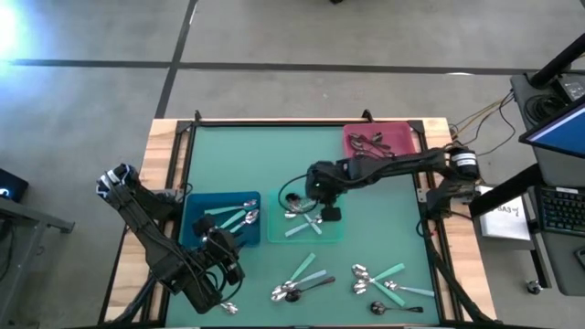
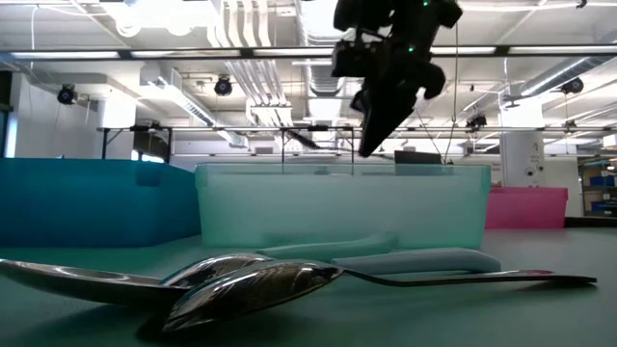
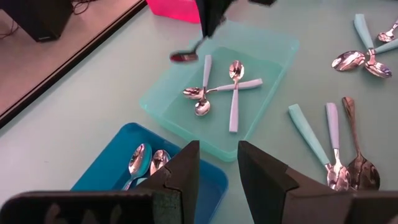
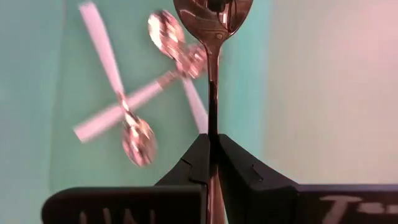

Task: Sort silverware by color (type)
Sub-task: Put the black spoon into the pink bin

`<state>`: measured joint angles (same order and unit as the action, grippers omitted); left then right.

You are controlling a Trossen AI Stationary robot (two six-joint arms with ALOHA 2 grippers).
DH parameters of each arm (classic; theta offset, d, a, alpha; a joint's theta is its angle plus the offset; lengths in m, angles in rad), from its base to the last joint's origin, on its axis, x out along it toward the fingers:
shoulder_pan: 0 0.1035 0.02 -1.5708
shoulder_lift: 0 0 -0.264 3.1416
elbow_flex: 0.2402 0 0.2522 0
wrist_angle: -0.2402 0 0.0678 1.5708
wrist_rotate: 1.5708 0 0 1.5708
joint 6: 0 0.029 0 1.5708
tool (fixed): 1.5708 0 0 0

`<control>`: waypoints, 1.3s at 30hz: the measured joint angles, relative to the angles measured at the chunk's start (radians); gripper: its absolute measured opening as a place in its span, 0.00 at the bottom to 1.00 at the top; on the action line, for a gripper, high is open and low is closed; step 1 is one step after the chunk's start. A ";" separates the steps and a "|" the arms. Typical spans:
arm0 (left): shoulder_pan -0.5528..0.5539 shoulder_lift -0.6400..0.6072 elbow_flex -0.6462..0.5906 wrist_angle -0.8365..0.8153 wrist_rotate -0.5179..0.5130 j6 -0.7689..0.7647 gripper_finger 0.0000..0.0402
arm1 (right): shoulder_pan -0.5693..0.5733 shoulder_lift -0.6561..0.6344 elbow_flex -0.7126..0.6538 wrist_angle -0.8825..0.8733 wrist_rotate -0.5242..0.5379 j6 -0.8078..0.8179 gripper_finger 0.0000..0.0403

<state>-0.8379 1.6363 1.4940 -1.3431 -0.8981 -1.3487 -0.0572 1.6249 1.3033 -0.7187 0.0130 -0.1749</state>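
My right gripper [image 1: 313, 194] is shut on a dark shiny spoon [image 4: 211, 18] above the far left corner of the teal bin [image 1: 274, 233]. That bin holds several lavender-handled spoons [image 3: 235, 102]. My left gripper [image 3: 217, 155] is open and empty, hovering over the near edge of the blue bin [image 1: 196, 224], which holds silver spoons [image 1: 242, 217]. Dark spoons [image 1: 367, 142] lie in the pink bin [image 1: 402, 137]. More spoons [image 1: 302, 281] lie loose on the green mat near the table's near edge. My right gripper pinches the spoon's thin handle [image 4: 212, 118] between its two fingers, and the spoon lies along them. The bowl [image 3: 183, 57] sticks out past the fingertips. The fingers slant down from the table's right side. The spoon is lifted clear above the bin [image 2: 337, 207].
A second loose cluster of teal-handled and silver spoons [image 1: 384, 281] lies on the mat's near right, with a single spoon [image 1: 228, 307] by my left arm. A raised frame [image 1: 302, 122] edges the table. A laptop and cables [image 1: 558, 174] sit off to the right.
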 joint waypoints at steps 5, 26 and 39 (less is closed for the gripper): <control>0.000 0.000 0.000 -0.004 0.000 0.000 0.23 | -0.089 -0.116 0.001 -0.156 0.046 0.000 0.02; 0.000 0.000 0.000 -0.004 0.000 -0.013 0.23 | -0.843 -0.210 -0.201 -0.264 0.118 -0.094 0.02; 0.000 0.000 0.000 -0.004 0.091 -0.036 0.23 | -0.879 -0.231 -0.282 -0.229 0.119 -0.006 0.16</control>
<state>-0.8379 1.6363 1.4940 -1.3471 -0.8068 -1.3851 -0.9362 1.3940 1.0217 -0.9475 0.1322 -0.1812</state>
